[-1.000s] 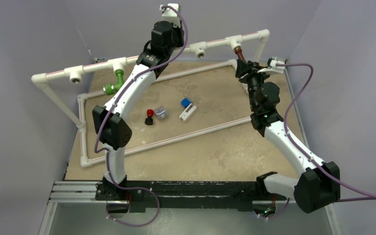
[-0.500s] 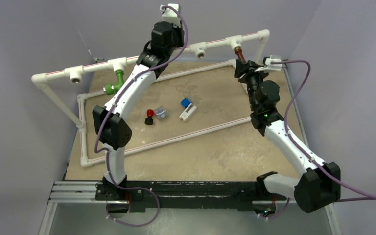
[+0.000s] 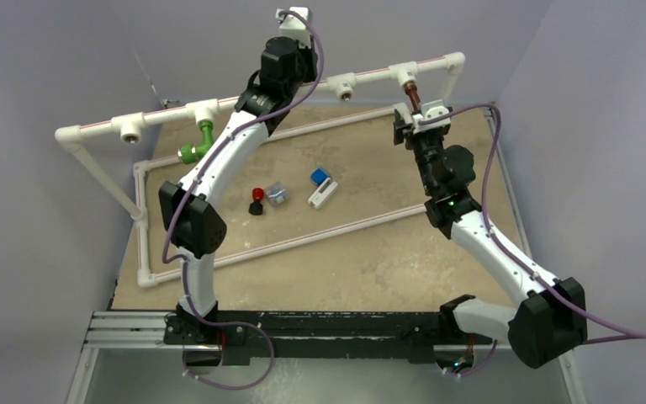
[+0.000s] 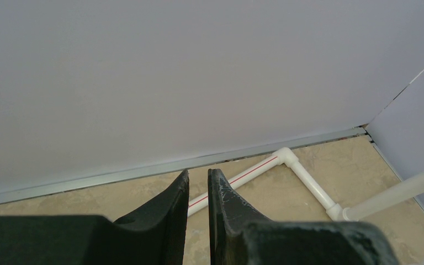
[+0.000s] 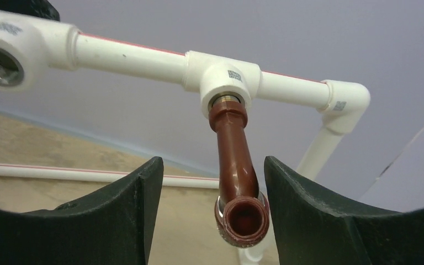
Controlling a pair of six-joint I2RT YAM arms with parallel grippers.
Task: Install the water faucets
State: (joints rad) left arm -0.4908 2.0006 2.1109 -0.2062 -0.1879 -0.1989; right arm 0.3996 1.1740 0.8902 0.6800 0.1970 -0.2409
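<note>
Right hand (image 5: 211, 161) spread, gaps either side of brown faucet (image 5: 234, 160); left hand (image 4: 199, 172) pressed together, near wall (image 4: 199, 72).

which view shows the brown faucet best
Right wrist view: the brown faucet is near the centre of the frame, hanging from a white tee fitting with its open end facing the camera, between the fingers of the open right gripper. The top view shows only a small brown bit under the tee, just above the gripper. The left wrist view misses it.
</note>
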